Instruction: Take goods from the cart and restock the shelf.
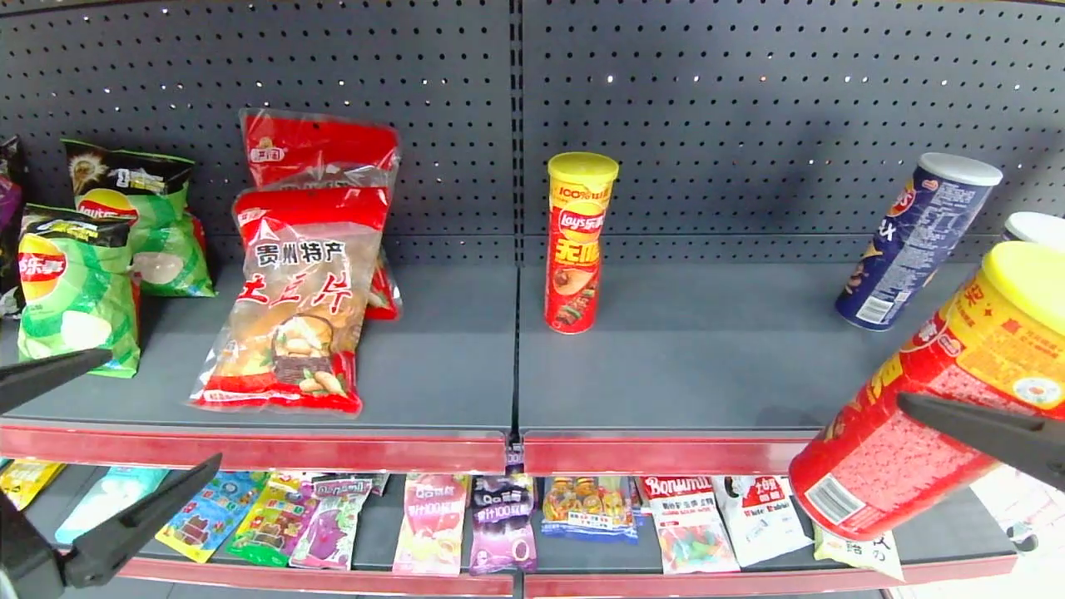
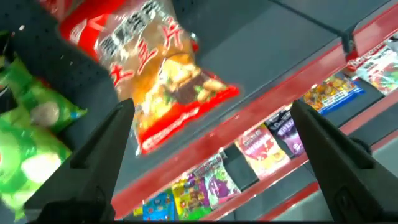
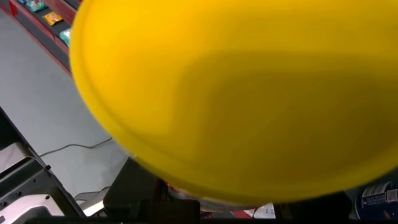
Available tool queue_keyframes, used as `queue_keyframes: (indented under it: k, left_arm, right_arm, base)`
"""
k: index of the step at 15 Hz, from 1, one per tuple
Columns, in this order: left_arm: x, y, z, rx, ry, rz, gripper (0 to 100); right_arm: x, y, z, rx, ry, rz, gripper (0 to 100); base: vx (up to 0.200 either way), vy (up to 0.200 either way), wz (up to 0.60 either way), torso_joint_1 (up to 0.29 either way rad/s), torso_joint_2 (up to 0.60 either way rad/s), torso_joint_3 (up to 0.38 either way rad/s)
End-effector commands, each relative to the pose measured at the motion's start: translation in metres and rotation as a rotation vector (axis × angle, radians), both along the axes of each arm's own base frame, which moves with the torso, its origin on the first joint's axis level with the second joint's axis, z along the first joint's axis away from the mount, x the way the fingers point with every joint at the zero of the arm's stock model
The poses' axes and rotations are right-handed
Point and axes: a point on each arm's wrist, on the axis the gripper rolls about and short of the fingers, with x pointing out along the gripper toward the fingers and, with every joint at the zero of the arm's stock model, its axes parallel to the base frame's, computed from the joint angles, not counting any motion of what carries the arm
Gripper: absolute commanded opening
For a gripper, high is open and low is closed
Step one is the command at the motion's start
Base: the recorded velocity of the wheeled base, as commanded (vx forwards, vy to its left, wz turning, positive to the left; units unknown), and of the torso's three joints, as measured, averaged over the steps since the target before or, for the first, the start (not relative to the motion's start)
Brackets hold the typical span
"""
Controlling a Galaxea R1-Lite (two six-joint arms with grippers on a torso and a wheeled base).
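The red can (image 1: pixel 940 349), yellow-lidded, is in the air off the front right corner of the top shelf (image 1: pixel 666 366). It is tilted, with its lid up toward the robot and its base down over the shelf's red lip. The right gripper (image 1: pixel 940 416) holds it around the middle. One dark finger (image 1: pixel 973 428) crosses the can's front; the other is hidden behind it, so the grip looks closed on the can, though only one side can be seen. In the right wrist view, the yellow lid (image 3: pixel 249 93) sits right up against the camera.

On the shelf, a matching upright can (image 1: pixel 580 241) stands at mid-depth near the centre seam. A blue can (image 1: pixel 915 241) leans at the far right.

Clear bags (image 1: pixel 291 299) with red ends lean against the back panel on the left half, with green bags (image 1: pixel 75 283) beside them at the far left.

The left gripper (image 1: pixel 163 405) hangs in front of the shelf's left edge with its fingers spread wide, holding nothing. Small sachets (image 1: pixel 499 520) line the shelf below.
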Motion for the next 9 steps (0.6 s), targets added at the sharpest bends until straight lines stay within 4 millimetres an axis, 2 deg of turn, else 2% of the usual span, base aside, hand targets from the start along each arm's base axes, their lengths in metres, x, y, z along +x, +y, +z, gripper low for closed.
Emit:
queue_keyframes:
  k: [1,3,5,6,7,9]
  left_arm:
    - [0.056,-0.025,0.017,-0.039,0.067,-0.096,100]
    - [0.099,-0.054,0.038,-0.136,0.063,-0.154,100]
    - [0.135,-0.07,0.049,-0.15,0.047,-0.163,100]
    - [0.155,-0.079,0.053,-0.182,0.06,-0.222,100]
    - [0.168,-0.088,0.054,-0.213,0.085,-0.325,100]
    - [0.182,-0.097,0.053,-0.232,0.113,-0.461,100]
  right_arm:
    - [0.004,0.002,0.001,-0.002,0.007,-0.001,0]
    - [0.005,0.002,0.001,-0.002,0.01,-0.001,0]
    - [0.006,0.002,0.001,-0.002,0.011,-0.001,0]
    - [0.006,0.002,0.002,-0.001,0.008,-0.001,0]
    - [0.006,0.002,0.003,0.0,0.004,-0.003,0]
    - [0.006,0.002,0.004,0.003,0.001,-0.003,0]
  base:
    - [0.0,0.0,0.0,0.0,0.0,0.0]
    - [0.0,0.0,0.0,0.0,0.0,0.0]
    - [0.0,0.0,0.0,0.0,0.0,0.0]
    - [0.0,0.0,0.0,0.0,0.0,0.0]
    - [0.0,0.0,0.0,0.0,0.0,0.0]
    - [0.0,0.0,0.0,0.0,0.0,0.0]
